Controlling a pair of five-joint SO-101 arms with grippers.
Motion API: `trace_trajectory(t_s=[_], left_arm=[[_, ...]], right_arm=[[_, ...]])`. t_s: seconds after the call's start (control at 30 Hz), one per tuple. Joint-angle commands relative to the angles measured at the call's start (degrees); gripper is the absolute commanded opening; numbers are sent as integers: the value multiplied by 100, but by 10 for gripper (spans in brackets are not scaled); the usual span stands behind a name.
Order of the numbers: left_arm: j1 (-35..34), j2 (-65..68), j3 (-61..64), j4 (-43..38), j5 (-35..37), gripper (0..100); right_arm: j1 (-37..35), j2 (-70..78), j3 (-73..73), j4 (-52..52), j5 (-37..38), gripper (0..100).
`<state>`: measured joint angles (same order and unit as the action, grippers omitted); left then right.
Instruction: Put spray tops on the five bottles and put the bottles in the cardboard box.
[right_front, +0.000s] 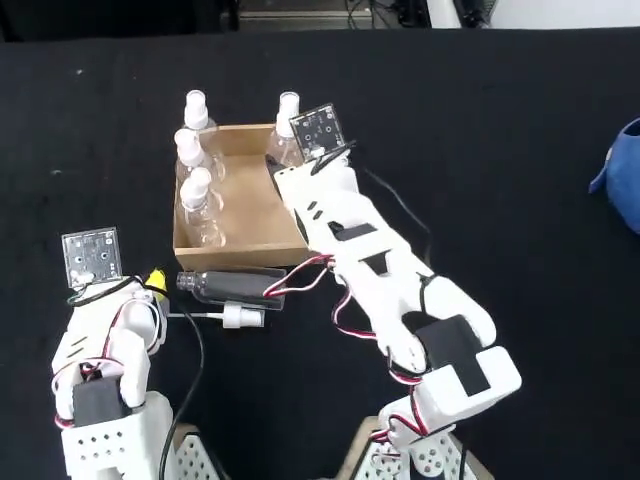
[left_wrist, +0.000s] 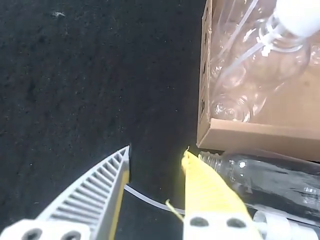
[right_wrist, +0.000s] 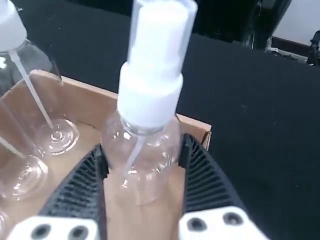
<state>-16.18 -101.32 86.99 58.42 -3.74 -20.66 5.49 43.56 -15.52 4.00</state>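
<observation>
Nearest, at the left of the black surface (right_front: 520, 300): left arm folded short and low. Left gripper (left_wrist: 155, 150) just above the surface, aimed toward the near left corner of the box, jaws moderately apart, holding nothing.

Just beyond it: clear plastic bottle without top (right_front: 235, 285), on its side along the near wall of the box, neck turned to the left gripper. Beside this bottle, on the near side and apart from the neck: loose white spray top (right_front: 240, 318) with a thin tube.

Next: open brown cardboard box (right_front: 230, 255), with three clear round bottles with white spray tops (right_front: 197, 195) upright in a row by its left wall.

Farthest: right arm stretched long over the box. Right gripper (right_wrist: 142, 155) at the far right corner, black fingers (right_wrist: 205, 185) clamped on both sides of a fourth clear bottle (right_wrist: 150, 100), upright, white spray top on. Cannot tell whether its base touches the box floor.
</observation>
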Motion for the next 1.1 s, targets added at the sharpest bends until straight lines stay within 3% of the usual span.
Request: trace_trajectory(t_s=[0.0, 0.13, 0.33, 1.07], left_arm=[[40, -62, -66, -88, 18, 29], [48, -62, -66, -88, 18, 29], [48, -62, -66, -97, 18, 29], [48, -62, -66, -97, 18, 29]], right_arm=[[123, -31, -374, 26, 0, 11], [220, -31, -435, 70, 35, 11], [273, -31, -1007, 1116, 229, 11], [290, 541, -1059, 519, 273, 15]])
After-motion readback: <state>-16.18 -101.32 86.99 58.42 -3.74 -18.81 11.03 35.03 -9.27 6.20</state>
